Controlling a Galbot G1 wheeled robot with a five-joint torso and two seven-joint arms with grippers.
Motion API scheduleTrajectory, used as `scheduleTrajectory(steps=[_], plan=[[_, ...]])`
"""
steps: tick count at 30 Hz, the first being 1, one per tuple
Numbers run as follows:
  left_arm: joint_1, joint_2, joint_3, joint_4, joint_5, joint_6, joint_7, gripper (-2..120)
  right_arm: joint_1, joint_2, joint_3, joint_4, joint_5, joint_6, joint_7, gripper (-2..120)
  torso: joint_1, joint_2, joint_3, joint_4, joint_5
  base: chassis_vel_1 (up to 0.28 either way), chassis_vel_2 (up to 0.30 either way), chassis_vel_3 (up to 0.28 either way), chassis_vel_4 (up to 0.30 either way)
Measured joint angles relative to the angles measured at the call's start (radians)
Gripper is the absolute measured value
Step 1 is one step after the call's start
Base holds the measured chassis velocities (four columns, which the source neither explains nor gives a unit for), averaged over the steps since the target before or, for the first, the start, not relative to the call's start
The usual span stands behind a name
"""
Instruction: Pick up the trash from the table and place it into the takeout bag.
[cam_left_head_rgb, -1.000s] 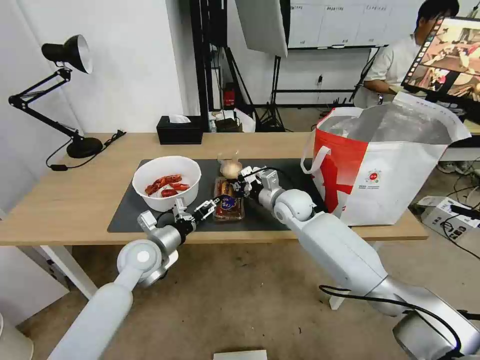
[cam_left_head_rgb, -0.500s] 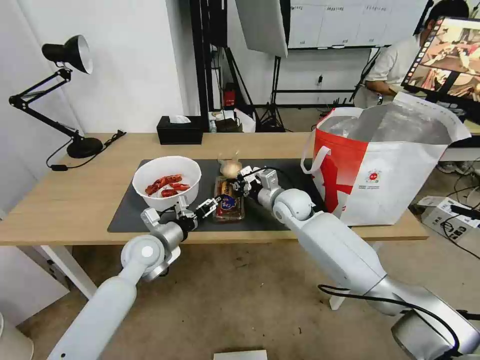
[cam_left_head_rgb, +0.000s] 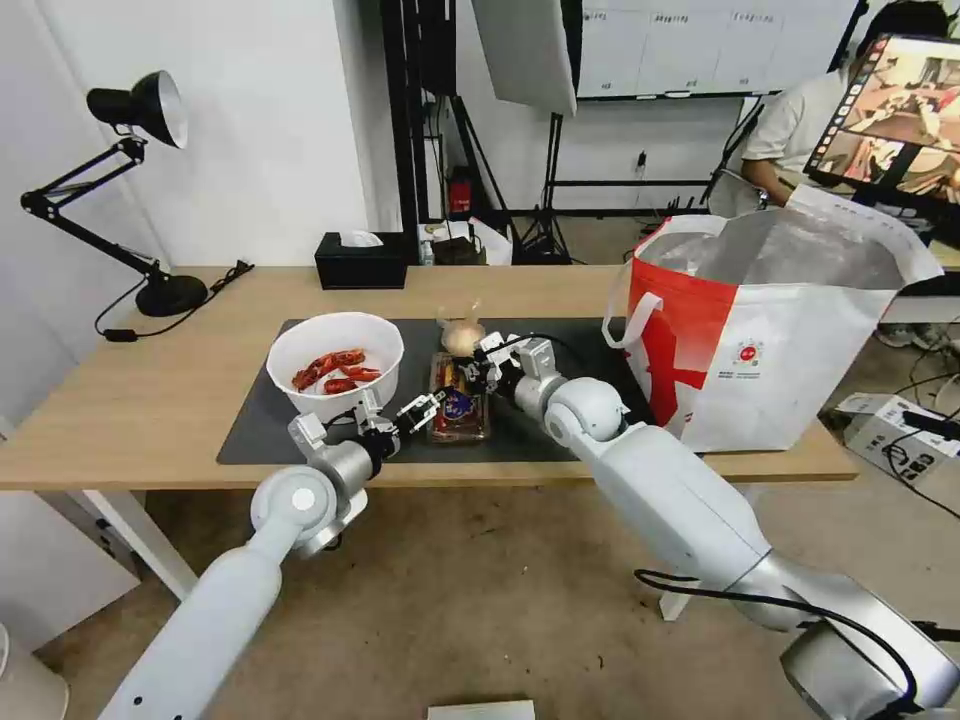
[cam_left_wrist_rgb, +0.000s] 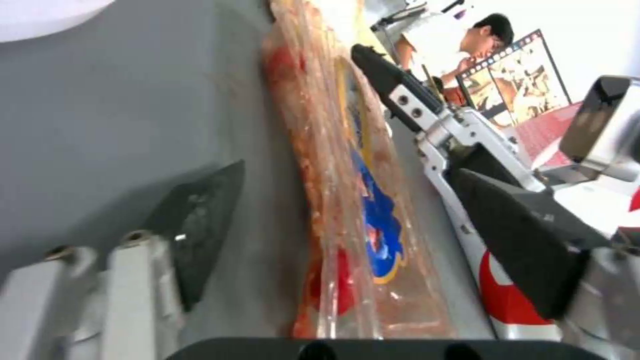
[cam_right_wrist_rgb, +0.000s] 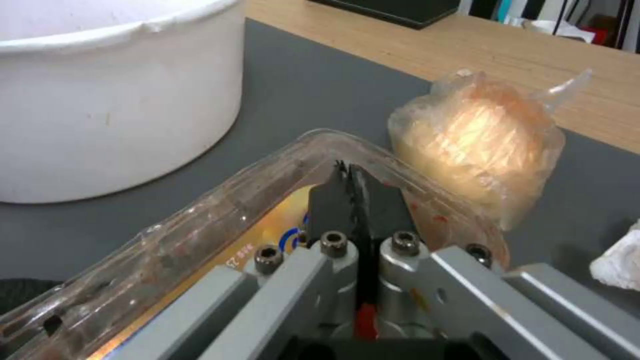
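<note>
In your head view, the left end effector (cam_left_head_rgb: 405, 415) sat released at the near left corner of the clear clamshell tray (cam_left_head_rgb: 458, 405), its fingers spread. The right end effector (cam_left_head_rgb: 482, 366) met the far right edge of that tray. The tray lay on the dark grey mat (cam_left_head_rgb: 250, 420) of the surface (cam_left_head_rgb: 150, 400). Left of the left end effector stood the white bowl (cam_left_head_rgb: 335, 362) of red shells. Just beyond the right end effector lay the small knotted clear bag (cam_left_head_rgb: 461, 335). The takeout bag (cam_left_head_rgb: 780, 330) stood upright, well to the right of the right end effector.

In your left wrist view, the tray (cam_left_wrist_rgb: 347, 200) ran between the two spread pads (cam_left_wrist_rgb: 200, 220) of the left end effector (cam_left_wrist_rgb: 360, 235); neither pad touched it. The right end effector (cam_left_wrist_rgb: 393, 85) appeared beyond, at the tray's far end.

In your right wrist view, the right end effector (cam_right_wrist_rgb: 351, 182) was clenched, its black pads pressed together at the tray (cam_right_wrist_rgb: 233, 210) rim; you could not tell whether the rim was pinched between them. The knotted bag (cam_right_wrist_rgb: 477, 145) lay just past it, the bowl (cam_right_wrist_rgb: 113, 100) to one side, and crumpled white tissue (cam_right_wrist_rgb: 620, 260) at the edge.
</note>
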Motion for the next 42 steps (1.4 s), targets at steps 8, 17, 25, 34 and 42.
scheduleTrajectory(steps=[8, 17, 25, 34, 42], plan=[[-0.003, -0.007, 0.005, 0.009, 0.001, -0.004, -0.011, 53, 0.0, -0.003, 0.0, 0.001, 0.001, 0.0, 0.001, 0, 0.0, 0.0, 0.0, 0.0002, -0.0002, 0.0, 0.0, 0.0, 0.0], [-0.004, -0.002, 0.012, 0.006, -0.002, 0.001, -0.016, 21, 0.0, -0.002, 0.0, 0.0, 0.005, -0.002, 0.005, 0, 0.0, 0.0, 0.0, -0.0003, -0.0003, 0.0, 0.0, 0.0, 0.0], [-0.004, 0.002, 0.009, -0.003, -0.003, -0.003, -0.018, 0, 0.001, 0.002, -0.002, -0.001, 0.008, -0.005, 0.009, 0, 0.0, 0.0, 0.0, -0.0002, -0.0001, 0.0, 0.0, 0.0, 0.0], [0.008, 0.002, 0.001, -0.022, -0.001, -0.008, -0.018, 0, -0.012, -0.006, 0.023, 0.046, 0.038, 0.004, 0.019, 0, 0.0, 0.0, 0.0, -0.0001, -0.0001, 0.0, 0.0, 0.0, 0.0], [0.035, 0.005, -0.04, -0.098, -0.006, -0.031, -0.012, 0, -0.083, -0.108, 0.178, 0.276, 0.179, 0.137, 0.137, 12, 0.0, 0.0, 0.0, -0.0001, -0.0001, 0.0, 0.0, 0.0, 0.0]])
